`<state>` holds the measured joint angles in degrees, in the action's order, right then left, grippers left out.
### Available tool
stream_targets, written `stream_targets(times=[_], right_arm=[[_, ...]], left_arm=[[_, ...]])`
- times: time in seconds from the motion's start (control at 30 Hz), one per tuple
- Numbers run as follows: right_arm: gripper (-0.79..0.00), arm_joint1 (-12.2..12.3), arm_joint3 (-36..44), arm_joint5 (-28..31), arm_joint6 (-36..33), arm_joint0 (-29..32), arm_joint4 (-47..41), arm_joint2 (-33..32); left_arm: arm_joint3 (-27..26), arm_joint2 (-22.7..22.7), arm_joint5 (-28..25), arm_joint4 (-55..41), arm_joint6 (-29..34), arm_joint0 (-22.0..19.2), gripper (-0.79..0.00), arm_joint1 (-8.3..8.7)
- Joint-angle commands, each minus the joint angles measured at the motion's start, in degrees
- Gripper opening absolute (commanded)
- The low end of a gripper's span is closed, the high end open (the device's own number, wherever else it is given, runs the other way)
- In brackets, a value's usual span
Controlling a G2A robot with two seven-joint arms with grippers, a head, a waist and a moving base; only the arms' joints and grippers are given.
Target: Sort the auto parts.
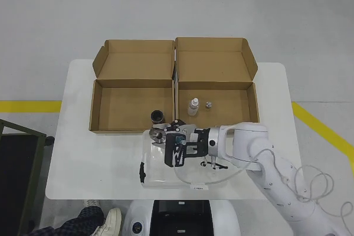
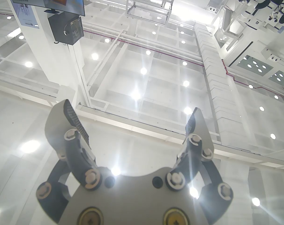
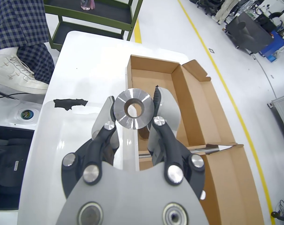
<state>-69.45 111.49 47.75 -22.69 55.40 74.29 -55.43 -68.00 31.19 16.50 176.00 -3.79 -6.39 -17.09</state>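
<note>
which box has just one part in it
The cardboard box with only a black ring by its front wall; the other box holds a white bottle-shaped part and a small metal piece.

The ring in my right gripper is shiny, smooth metal with bright streaks on its face. The box is dull brown cardboard. The white table is smooth and glossy.
</note>
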Motion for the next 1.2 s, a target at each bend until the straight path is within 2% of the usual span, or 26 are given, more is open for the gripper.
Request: stream_targets(times=[0.0, 0.57, 1.17], right_arm=[[-0.785, -0.05, 0.26, -0.41, 0.91, -0.82, -0.16, -0.36], [-0.785, -0.79, -0.41, -5.61, 10.28, -5.38, -1.50, -2.10], [-0.785, 0.40, 6.17, -5.81, 14.58, -1.12, 0.21, -8.65]], left_arm=[[0.00, 0.00, 0.00, 0.00, 0.00, 0.00, 0.000, 0.00], [0.00, 0.00, 0.00, 0.00, 0.00, 0.00, 0.000, 0.00], [0.00, 0.00, 0.00, 0.00, 0.00, 0.00, 0.000, 0.00]])
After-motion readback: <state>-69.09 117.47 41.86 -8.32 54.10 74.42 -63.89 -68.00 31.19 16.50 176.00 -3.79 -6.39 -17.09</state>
